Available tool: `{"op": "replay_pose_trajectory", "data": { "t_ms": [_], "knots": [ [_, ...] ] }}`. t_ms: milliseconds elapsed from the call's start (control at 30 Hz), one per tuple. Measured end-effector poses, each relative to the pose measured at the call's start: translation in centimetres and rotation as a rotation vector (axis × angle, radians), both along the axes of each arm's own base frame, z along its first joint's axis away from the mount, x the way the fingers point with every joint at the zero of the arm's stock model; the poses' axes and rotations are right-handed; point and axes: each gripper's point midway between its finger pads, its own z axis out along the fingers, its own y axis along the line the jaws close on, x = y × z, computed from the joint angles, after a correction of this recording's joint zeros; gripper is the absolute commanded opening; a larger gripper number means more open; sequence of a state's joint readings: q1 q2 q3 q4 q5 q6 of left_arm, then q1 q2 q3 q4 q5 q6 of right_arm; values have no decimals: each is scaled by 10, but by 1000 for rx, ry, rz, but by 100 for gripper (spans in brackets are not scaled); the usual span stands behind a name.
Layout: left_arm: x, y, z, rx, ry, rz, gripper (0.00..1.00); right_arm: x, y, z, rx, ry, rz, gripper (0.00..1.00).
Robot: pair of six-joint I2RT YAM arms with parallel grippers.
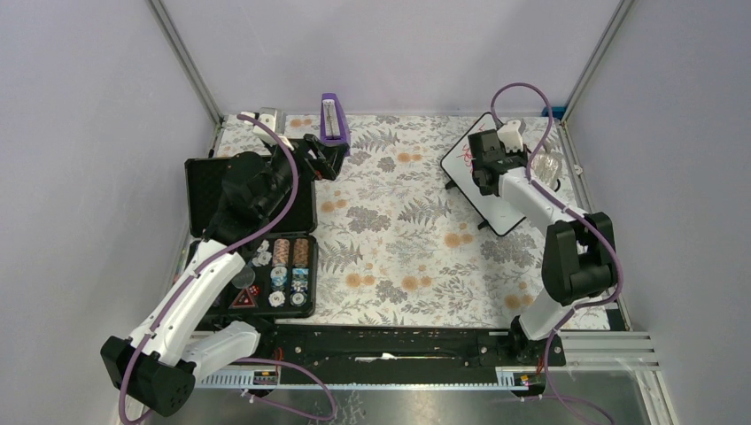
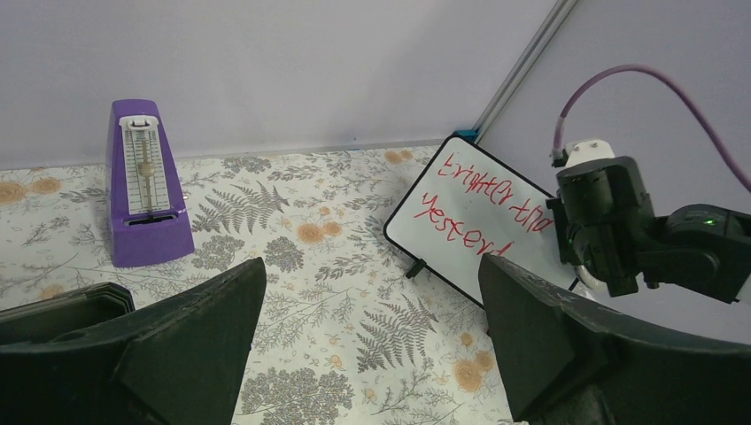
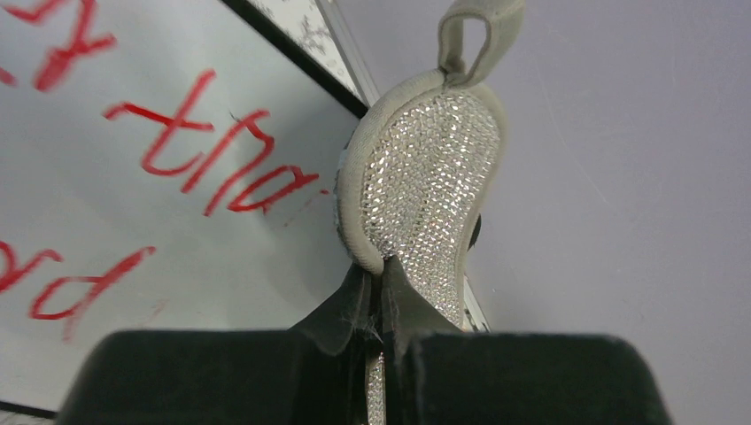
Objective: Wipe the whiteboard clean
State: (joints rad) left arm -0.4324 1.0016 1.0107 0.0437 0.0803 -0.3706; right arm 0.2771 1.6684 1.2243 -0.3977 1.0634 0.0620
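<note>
Two red scribbled lines mark the whiteboard [image 2: 460, 212]; right hand [image 3: 383, 292] clamps a pad [image 3: 425, 177], left hand [image 2: 372, 266] gapes.

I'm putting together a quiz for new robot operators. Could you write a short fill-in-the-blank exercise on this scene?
1. The writing on the whiteboard is ____ in colour.
2. The right gripper is ____ on the silvery pad.
3. The left gripper has its jaws ____.
4. The metronome is ____ in colour.

Missing words: red; shut; open; purple.
</note>
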Motion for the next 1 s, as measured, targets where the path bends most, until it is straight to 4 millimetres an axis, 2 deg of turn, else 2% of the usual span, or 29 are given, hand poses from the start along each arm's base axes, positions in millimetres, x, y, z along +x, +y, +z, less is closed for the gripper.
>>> {"op": "replay_pose_trajectory", "data": {
  "t_ms": [167, 333, 467, 600, 667, 833, 1000],
  "knots": [
    [-1, -1, 0, -2, 1, -6, 99, -12, -2, -27, -31, 88, -17, 0],
    [-1, -1, 0, -3, 2, -7, 99, -19, 9, -54, -69, 177, -9, 0],
    [-1, -1, 0, -3, 2, -8, 99, -24, 47, -78, -90, 241, 79, 0],
    [-1, -2, 0, -3, 2, -10, 99, -34, 91, -115, -61, 321, 185, 0],
    [-1, -2, 0, -3, 2, -11, 99, -39, 101, -125, -52, 354, 212, 0],
    [-1, -2, 0, -3, 2, -11, 99, -40, 107, -117, 43, 327, 229, 0],
    [-2, -2, 0, -3, 2, -15, 99, -37, 100, -70, 102, 195, 233, 0]
  ]
}}
